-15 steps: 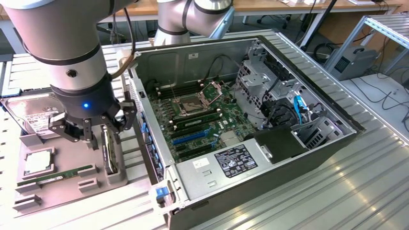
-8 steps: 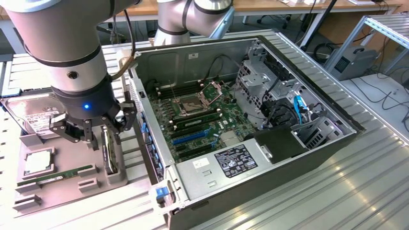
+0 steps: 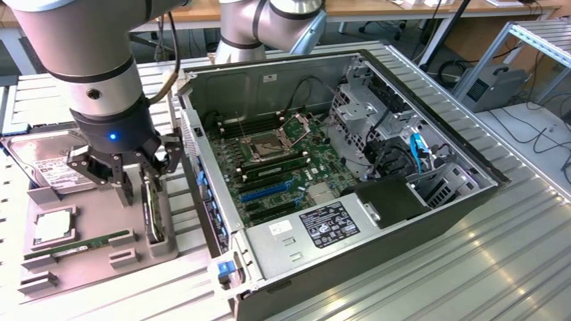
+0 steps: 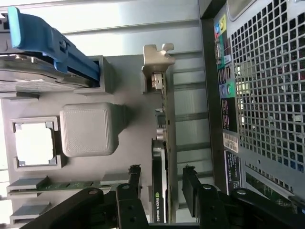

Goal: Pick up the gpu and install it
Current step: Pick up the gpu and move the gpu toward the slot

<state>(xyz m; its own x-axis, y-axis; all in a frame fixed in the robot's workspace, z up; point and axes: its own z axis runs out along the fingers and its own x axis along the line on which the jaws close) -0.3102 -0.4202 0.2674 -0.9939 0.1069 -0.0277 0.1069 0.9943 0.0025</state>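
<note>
Jaws spread wide, straddling gpu standing on edge in grey tray slot, beside open computer case; card not clamped.

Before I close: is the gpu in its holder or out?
In: the gpu stands on edge in the grey tray, open hand straddling it.

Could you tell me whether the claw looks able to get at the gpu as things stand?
Probably yes: the open claw straddles the gpu, a finger on either side, with nothing in between.
</note>
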